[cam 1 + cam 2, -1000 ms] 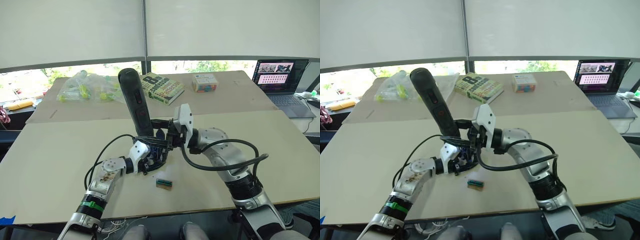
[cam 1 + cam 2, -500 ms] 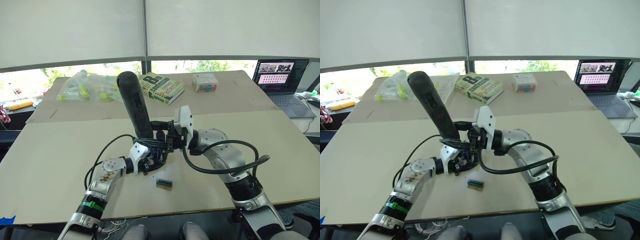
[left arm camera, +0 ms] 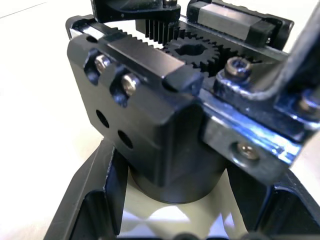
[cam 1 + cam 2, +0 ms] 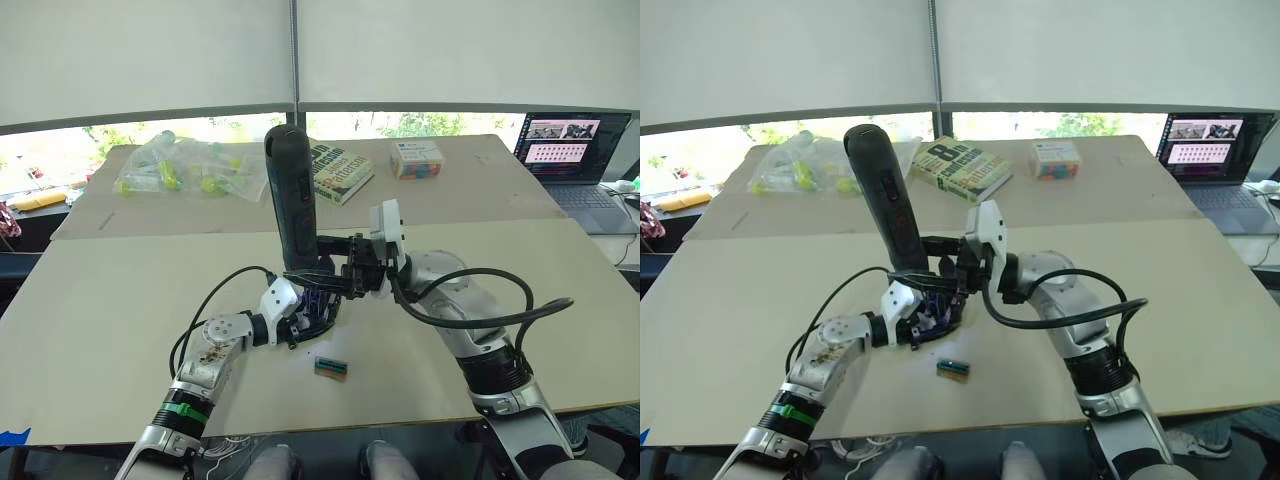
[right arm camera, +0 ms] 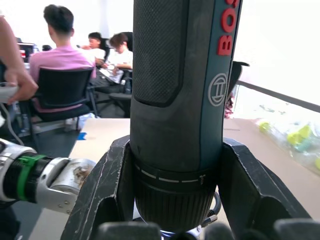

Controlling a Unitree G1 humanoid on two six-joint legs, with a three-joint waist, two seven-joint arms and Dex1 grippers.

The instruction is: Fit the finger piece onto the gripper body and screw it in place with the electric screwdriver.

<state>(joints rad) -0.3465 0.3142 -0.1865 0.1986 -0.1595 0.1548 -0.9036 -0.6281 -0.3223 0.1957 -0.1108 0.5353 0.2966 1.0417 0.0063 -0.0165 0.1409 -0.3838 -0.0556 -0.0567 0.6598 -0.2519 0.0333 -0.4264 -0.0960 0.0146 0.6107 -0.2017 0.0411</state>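
Note:
The electric screwdriver (image 4: 293, 205) stands almost upright, tip down, over the gripper body (image 4: 318, 303) at the middle of the near table. My right gripper (image 4: 325, 272) is shut on its lower barrel; the fingers (image 5: 106, 192) clamp the screwdriver (image 5: 180, 90) from both sides. My left gripper (image 4: 305, 315) is shut on the gripper body, whose round base and toothed racks (image 3: 165, 130) sit between my fingers (image 3: 95, 200). The screwdriver's bit is hidden behind the grippers. I cannot tell the finger piece apart from the black body.
A small green-and-tan block (image 4: 330, 367) lies just in front of the gripper body. On the far table lie a book (image 4: 340, 172), a bag of yellow-green items (image 4: 185, 172) and a colourful box (image 4: 418, 158); a laptop (image 4: 563, 145) is on a separate table to the right. People (image 5: 65, 55) sit in the background.
The screwdriver has swung from leaning left to nearly upright, with my right gripper still on it. The left gripper and the gripper body stay put. The camera has shifted slightly.

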